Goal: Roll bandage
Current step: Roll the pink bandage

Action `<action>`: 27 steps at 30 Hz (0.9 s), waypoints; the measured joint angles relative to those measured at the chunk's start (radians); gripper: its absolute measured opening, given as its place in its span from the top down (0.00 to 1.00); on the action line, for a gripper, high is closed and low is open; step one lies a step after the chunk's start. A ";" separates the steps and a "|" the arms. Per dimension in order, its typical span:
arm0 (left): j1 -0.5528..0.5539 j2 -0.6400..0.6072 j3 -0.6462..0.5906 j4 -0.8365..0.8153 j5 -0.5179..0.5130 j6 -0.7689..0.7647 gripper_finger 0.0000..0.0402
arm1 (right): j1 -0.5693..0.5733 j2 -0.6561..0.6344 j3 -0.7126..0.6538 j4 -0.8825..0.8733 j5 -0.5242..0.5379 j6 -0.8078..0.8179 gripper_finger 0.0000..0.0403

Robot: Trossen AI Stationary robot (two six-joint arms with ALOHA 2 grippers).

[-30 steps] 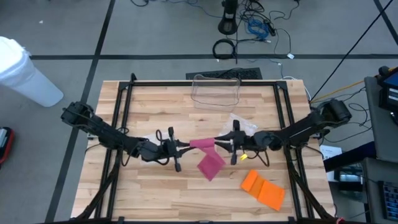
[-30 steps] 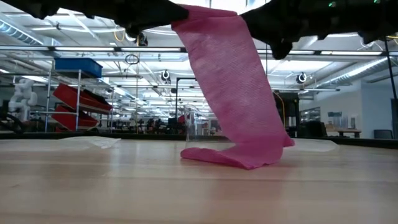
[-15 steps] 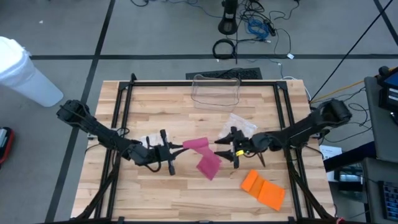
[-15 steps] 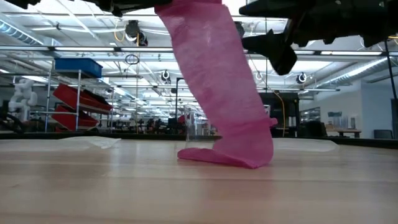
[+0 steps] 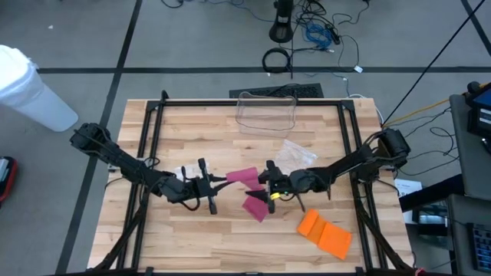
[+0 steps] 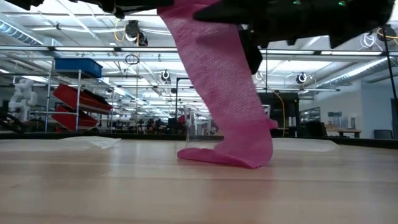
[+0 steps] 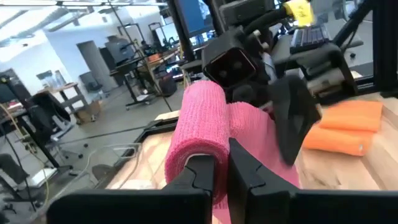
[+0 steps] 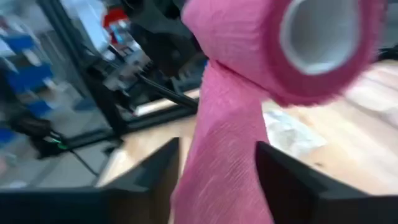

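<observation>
My left claw (image 5: 217, 182) is clamped on the pink bandage roll (image 5: 244, 176), held above the worktop (image 5: 192, 130); its tail trails down onto the wood. My right claw (image 8: 214, 168) straddles that tail, fingers apart. I should pinch the strip lightly, keeping it taut and square to the roll.

Above the middle of the table (image 5: 192, 123), the left gripper (image 5: 219, 182) holds the bandage roll (image 5: 244, 176) from the left, its fingers closed on the roll's end; the right gripper (image 5: 266, 178) faces it from the right, fingers parted to either side of the loose strip (image 6: 217, 87), which hangs down to the tabletop. A clear container (image 5: 266, 112) stands at the far edge behind them, a plastic wrapper (image 5: 299, 153) behind the right gripper, a folded bandage (image 5: 324, 232) at the near right
</observation>
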 joint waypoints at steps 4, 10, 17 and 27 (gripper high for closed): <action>-0.002 0.000 0.000 0.016 0.007 -0.023 0.97 | 0.015 0.001 0.029 -0.049 0.008 -0.104 0.94; -0.001 -0.008 0.000 0.087 0.008 -0.034 0.97 | 0.052 0.002 0.029 -0.109 0.088 -0.076 1.00; -0.001 -0.026 0.000 0.165 0.076 -0.015 0.97 | 0.071 0.071 0.029 -0.139 0.096 -0.004 1.00; -0.003 -0.026 0.000 0.112 0.103 0.018 0.97 | 0.105 0.126 0.029 -0.124 0.087 0.037 0.99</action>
